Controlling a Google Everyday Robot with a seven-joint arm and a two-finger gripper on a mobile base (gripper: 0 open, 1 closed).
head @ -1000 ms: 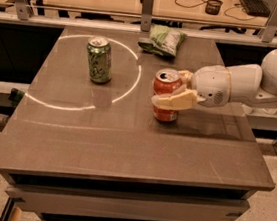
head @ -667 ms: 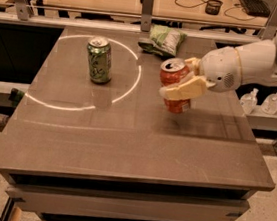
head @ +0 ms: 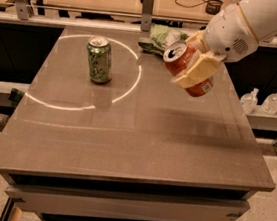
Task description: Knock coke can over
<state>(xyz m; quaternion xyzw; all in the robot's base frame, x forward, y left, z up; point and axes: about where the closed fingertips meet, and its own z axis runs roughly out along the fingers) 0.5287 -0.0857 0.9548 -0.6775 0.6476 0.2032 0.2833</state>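
Jaws of the gripper (head: 195,70) clamp the coke can (head: 181,61), holding it tilted above the right rear of the table (head: 126,131), clear of the surface. Task incomplete: the coke can is not yet lying on its side.

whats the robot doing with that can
The robot's gripper is closed around the coke can, holding it tilted, top leaning left, over the far right part of the table. The can appears lifted clear of the tabletop, so it is not yet lying knocked over. The green can stands upright at the far left, untouched, and a green snack bag lies at the back edge.
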